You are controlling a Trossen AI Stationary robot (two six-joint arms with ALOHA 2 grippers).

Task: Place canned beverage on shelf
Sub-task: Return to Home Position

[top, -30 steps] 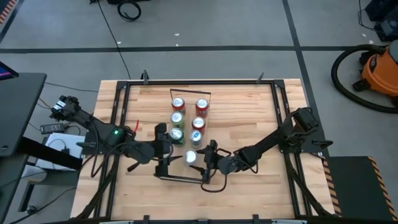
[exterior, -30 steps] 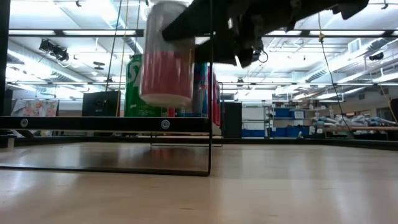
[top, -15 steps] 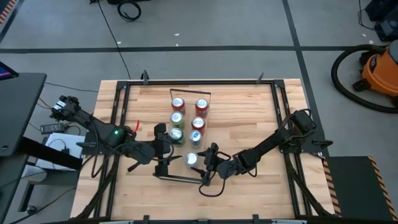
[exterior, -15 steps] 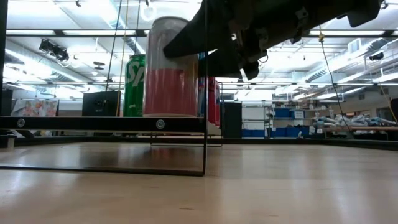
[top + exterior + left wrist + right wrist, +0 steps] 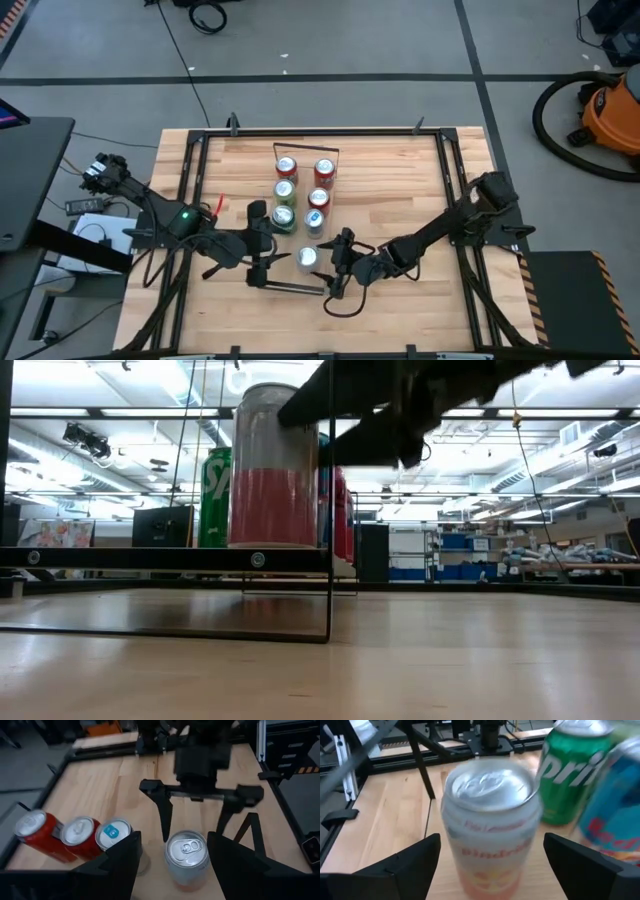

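Overhead, the left gripper [image 5: 262,247] sat spread wide and empty, near the left side of the orange white soda can [image 5: 307,257]. The can stood upright at the shelf's [image 5: 300,203] near end, by its black wire frame [image 5: 292,286]. Just right of it, the right gripper [image 5: 336,263] was released too, fingers clear of the can. From above only the silver lid showed. The right wrist view revealed white sides, an orange base and a green Sprite can [image 5: 572,772] behind.

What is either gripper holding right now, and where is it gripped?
Nothing is held. The right gripper is open, its fingers on either side of the orange white can on the shelf, clear of it. The left gripper is open too.
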